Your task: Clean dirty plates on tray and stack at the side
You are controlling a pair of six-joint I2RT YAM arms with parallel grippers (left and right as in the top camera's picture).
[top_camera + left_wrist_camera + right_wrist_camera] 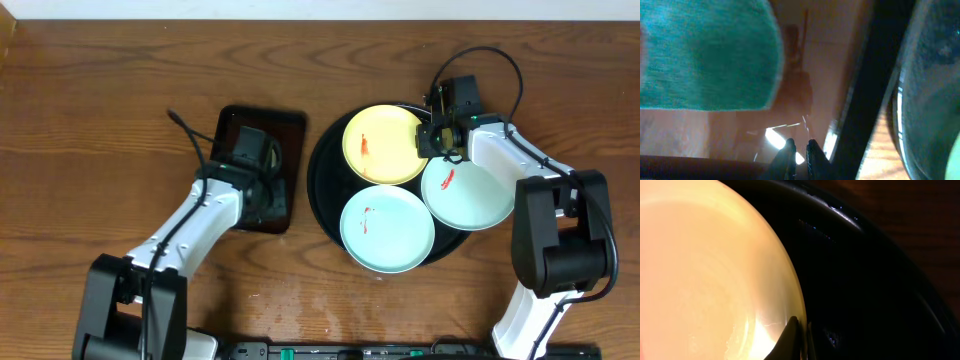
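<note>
Overhead, the tray (322,185) sits right of the counter's centre holding the yellow plate (383,143) and two mint plates (388,228), bare wood open along the far edge. Left wrist: my left gripper (799,155) is closed on nothing, teal cloth (705,50) nearby. Right wrist: my right gripper (799,335) pinches the yellow plate's rim.

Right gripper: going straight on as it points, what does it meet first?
Likely the rim of the pale yellow round glossy plate, right at the right gripper; depth is unclear.
</note>
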